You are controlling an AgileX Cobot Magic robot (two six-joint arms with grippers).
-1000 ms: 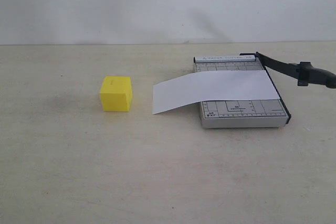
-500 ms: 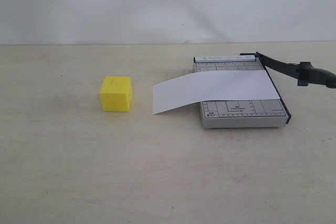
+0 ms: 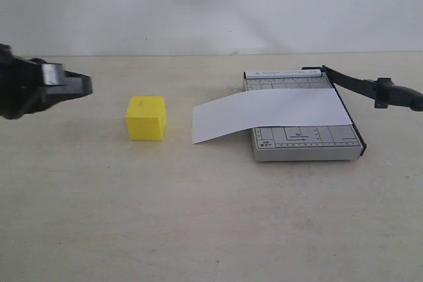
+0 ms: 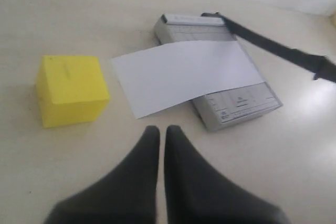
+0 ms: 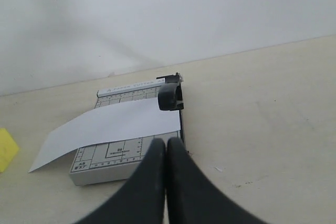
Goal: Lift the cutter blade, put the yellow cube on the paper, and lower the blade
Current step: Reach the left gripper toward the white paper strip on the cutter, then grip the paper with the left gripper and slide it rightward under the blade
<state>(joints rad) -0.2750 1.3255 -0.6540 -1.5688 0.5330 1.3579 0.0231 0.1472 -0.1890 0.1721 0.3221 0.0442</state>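
The yellow cube (image 3: 146,118) (image 4: 71,90) rests on the table, left of the paper (image 3: 264,113) (image 4: 184,74). That white strip lies across the grey cutter base (image 3: 307,140) and overhangs its left side. The cutter blade (image 3: 360,86) (image 5: 170,97) stands raised, angled up and out to the right from its hinge at the far corner. My left gripper (image 3: 86,86) (image 4: 161,129) hovers left of the cube, shut and holding nothing. My right gripper (image 5: 167,141) is shut and empty well above the table, off to the right of the base; it is out of the exterior view.
A pale wall runs behind the beige table (image 3: 198,216). The cutter base (image 5: 110,156) sits right of centre, and the blade's handle (image 3: 400,94) reaches toward the right edge of the exterior view.
My left gripper has come into the exterior view from the left edge. The cube, paper, base and blade have not moved.
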